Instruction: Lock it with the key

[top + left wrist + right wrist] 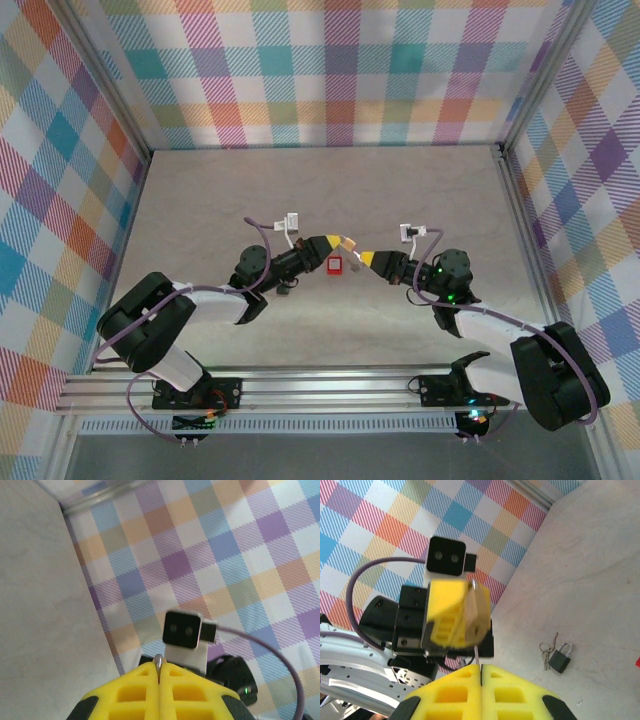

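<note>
Where the two arms meet fingertip to fingertip over mid-table, holdings are as follows.

- Left gripper (337, 243): clamped on a brass-coloured padlock (472, 611), shackle end up, thin edge turned toward the other arm.
- Right gripper (358, 257): closed on a thin metal sliver, by my judgement the key (477, 654). It points up at the lock just ahead, so this arm is the nearer mover.
- Keyhole face: cannot tell.
- Small dark padlock with keys (558, 658): flat on the table (300, 190), well apart.
- Small red object (335, 264): beneath the fingertips, not obstructing.
</note>
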Controlling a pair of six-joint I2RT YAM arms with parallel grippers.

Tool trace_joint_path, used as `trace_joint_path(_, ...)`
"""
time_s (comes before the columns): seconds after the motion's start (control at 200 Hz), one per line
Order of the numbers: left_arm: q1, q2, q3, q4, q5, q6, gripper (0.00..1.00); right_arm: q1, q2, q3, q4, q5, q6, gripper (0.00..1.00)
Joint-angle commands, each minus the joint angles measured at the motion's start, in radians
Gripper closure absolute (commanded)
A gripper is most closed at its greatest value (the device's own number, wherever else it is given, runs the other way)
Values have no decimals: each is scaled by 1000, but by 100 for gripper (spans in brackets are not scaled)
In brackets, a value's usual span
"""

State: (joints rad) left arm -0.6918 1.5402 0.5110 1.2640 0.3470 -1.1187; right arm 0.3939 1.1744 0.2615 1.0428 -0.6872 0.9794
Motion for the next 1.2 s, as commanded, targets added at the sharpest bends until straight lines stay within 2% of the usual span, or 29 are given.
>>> trace_joint_path(0.0, 14, -43, -6, 80, -87, -5, 100, 5, 29, -40, 134, -11, 32, 100)
trace_joint_path(0.22, 18, -37, 6, 79, -87, -9, 100, 0, 137, -57, 279, -29, 85, 100)
trace_joint_path(0.36, 30, -14, 12, 67, -62, -7, 100, -34, 98, -51, 216, -36, 75, 100)
trace_joint_path(0.485, 37, 42, 37, 47, -5, -8, 100, -69, -55, -39, -27, 5, 0, 100)
trace_joint_path(0.63, 37, 100, 98, -52, 57, 17, 100, -88, -351, 12, -518, 158, -162, 100)
trace_joint_path(0.775, 24, 116, 178, -244, 89, 101, 100, -104, -577, 55, -820, 262, -253, 100)
trace_joint_path(0.995, -39, 166, 371, -642, 94, 275, 100, -134, -718, 87, -1052, 339, -305, 100)
trace_joint_path(1.195, -73, 314, 530, -811, 120, 297, 100, -151, -777, 85, -1121, 360, -308, 100)
